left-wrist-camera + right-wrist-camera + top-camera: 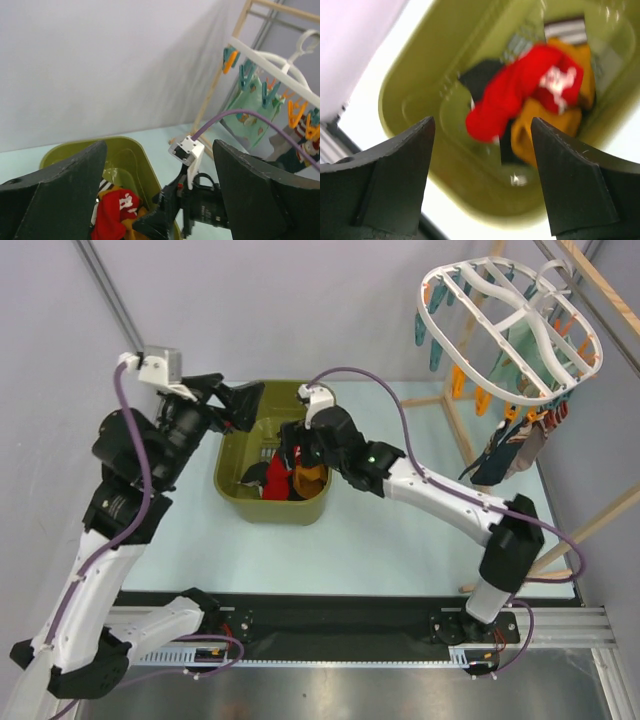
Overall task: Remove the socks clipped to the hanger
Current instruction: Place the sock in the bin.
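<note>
Right gripper (481, 125) hung spread open and empty over the tub (238, 490).
Red sock (520, 90) lay inside; other socks (508, 452) hung clipped to the hanger (510, 330) at two o'clock. Best to rise clear of the rim first.

An olive-green plastic tub (230, 458) sits on the pale tabletop (380, 540) — left of centre. A light wooden rack (601, 523) stands at its right edge.

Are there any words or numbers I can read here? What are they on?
No text can be read.
The white mark on the red fabric sock in the olive-green plastic tub is too blurred to tell.
The prints on the pale mint sock pegged to the white plastic oval hanger are too small.
</note>
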You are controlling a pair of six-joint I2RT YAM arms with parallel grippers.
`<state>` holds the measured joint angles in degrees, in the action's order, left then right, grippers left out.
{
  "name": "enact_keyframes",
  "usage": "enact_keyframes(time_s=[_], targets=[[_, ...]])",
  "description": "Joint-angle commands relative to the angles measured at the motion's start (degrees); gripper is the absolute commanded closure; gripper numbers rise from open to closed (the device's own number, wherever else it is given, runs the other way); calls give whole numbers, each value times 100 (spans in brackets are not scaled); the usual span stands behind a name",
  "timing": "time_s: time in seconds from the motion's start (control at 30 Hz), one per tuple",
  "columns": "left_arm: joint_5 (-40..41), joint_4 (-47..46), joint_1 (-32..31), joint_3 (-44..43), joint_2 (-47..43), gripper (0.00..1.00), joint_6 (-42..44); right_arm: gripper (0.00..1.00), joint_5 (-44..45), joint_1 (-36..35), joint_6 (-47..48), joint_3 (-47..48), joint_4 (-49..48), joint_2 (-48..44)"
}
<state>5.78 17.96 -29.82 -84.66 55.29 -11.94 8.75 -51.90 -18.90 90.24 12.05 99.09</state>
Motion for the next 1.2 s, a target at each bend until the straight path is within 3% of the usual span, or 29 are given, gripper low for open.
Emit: enact_keyframes(time_s=[0.0, 0.13, 0.27, 0.43, 0.6, 0.73, 0.9, 1.17], targets=[[-752, -195, 47, 125, 184, 9, 79, 18, 556, -215, -272, -423, 937, -1240], [-1368, -389, 3, 65, 543, 14, -220, 18, 1153, -365, -764, -1768, 1605, -2795], [-1466, -406, -514, -191, 983, 16, -159, 12, 2138, -286, -888, -2782, 2072, -4220], [-1343, -626, -1139, -375, 1317, 15, -37, 15, 2998, 520, -1037, -3231, 2834, -5582], [-1711, -723, -1447, -507, 1791, 15, -80, 18, 3194, 1392, -994, -3276, 3224, -5874], [-2351, -1764, -1658, 227, 1898, 16, -194, 21, 2835, 1841, -905, -3083, 3346, -5945], [-2353, -2753, -1966, 688, 2301, 18, -247, 21, 2895, 2166, -766, -2538, 3813, -5831], [-2310, -3211, -2019, 451, 2865, 20, -669, 24, 2297, 2193, -158, -3677, 2206, -6024]])
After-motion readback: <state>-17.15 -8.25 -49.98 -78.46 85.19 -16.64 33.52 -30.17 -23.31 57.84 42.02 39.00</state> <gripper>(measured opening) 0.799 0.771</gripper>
